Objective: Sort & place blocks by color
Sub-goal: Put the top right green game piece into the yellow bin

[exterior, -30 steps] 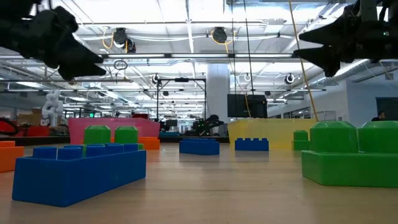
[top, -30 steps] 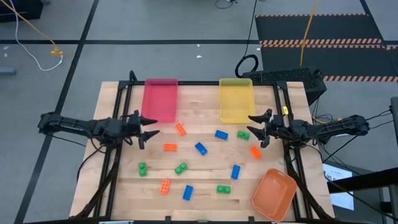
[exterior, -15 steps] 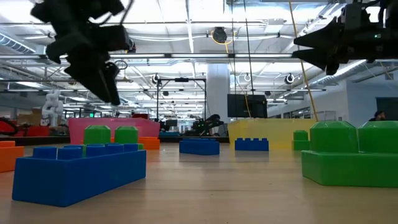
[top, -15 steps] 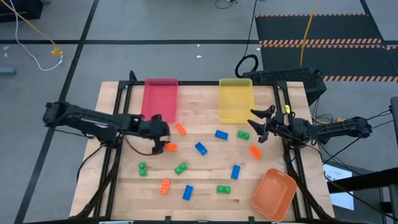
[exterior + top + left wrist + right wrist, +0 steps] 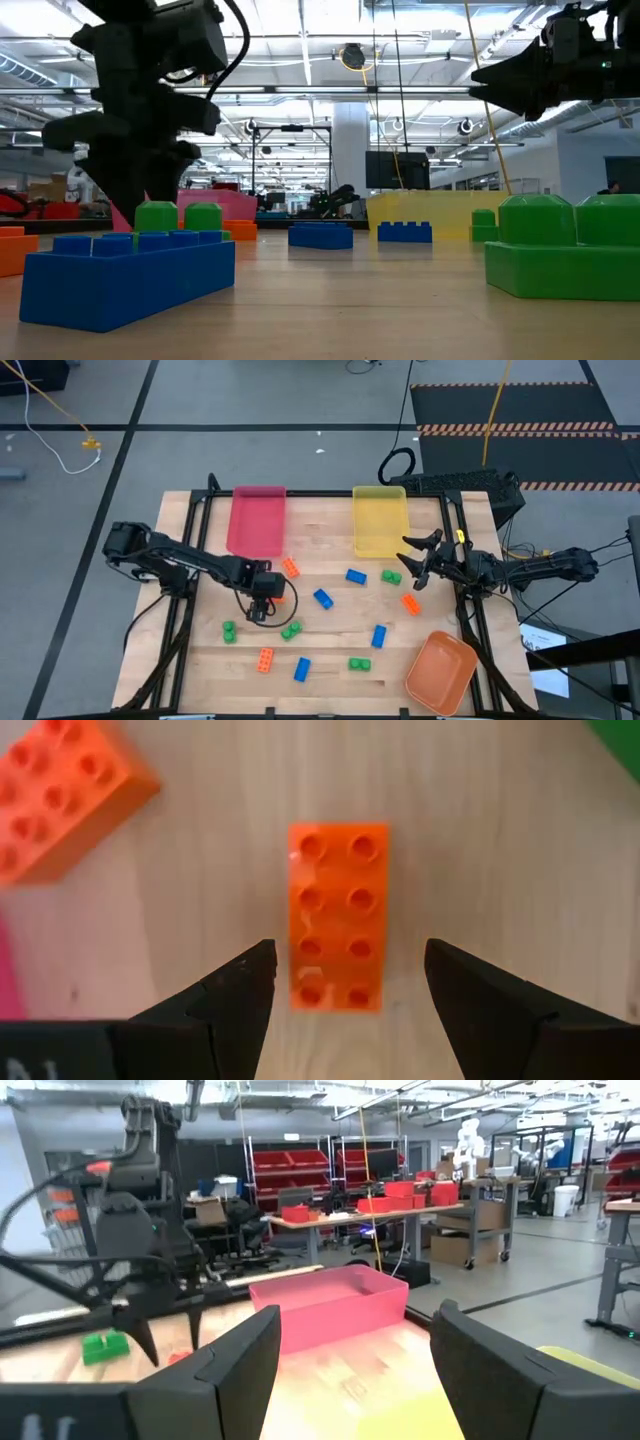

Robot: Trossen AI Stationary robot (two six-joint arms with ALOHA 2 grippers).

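My left gripper [image 5: 263,605] points straight down over an orange brick [image 5: 338,915] that lies flat on the table, studs up. In the left wrist view its open fingers stand on either side of the brick's near end, with a gap on each side. A second orange brick [image 5: 60,800] lies close by. My right gripper [image 5: 410,562] hovers open near the table's right edge, beside a green brick [image 5: 391,576]. Other orange [image 5: 264,659], blue [image 5: 322,598] and green [image 5: 291,630] bricks lie scattered over the table's middle.
A pink tray [image 5: 257,520] and a yellow tray [image 5: 380,520] sit at the far edge, and an orange tray [image 5: 442,670] at the near right corner. Bare wood shows between the two far trays. Black frame rails run along both table sides.
My left arm has swung from the table's left edge toward the middle. Its gripper has tipped from level to pointing down and has come down over the orange brick. The right gripper has hardly moved. No brick has shifted.
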